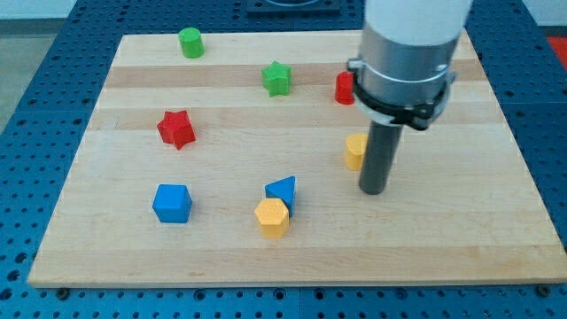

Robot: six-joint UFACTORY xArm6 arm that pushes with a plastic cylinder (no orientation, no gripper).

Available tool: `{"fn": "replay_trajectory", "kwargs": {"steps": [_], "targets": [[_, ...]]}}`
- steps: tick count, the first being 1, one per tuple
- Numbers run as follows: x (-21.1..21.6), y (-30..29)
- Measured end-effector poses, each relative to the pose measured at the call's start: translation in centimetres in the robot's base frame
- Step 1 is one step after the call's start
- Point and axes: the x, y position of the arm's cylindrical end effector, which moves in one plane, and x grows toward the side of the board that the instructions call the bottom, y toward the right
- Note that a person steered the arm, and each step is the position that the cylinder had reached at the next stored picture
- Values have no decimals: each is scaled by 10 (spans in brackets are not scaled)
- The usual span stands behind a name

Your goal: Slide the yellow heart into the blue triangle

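Observation:
The yellow heart (354, 151) lies right of the board's middle, partly hidden behind my rod. The blue triangle (282, 190) lies lower and to the view's left of it, touching a yellow hexagon (272, 217) at its lower left. My tip (373, 190) rests on the board just to the lower right of the yellow heart, close beside it; I cannot tell whether they touch. The blue triangle is about a hand's width to the tip's left.
A red block (344, 88) sits partly hidden behind the arm at the upper right. A green star (276, 78) and a green cylinder (190, 42) lie near the top. A red star (176, 128) and a blue cube (172, 203) lie at the left.

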Motion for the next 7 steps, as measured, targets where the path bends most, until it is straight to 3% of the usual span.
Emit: {"fn": "replay_trajectory", "kwargs": {"steps": [2, 3, 6, 7], "targets": [[-39, 62], [-55, 55], [-61, -53], [-61, -56]]}}
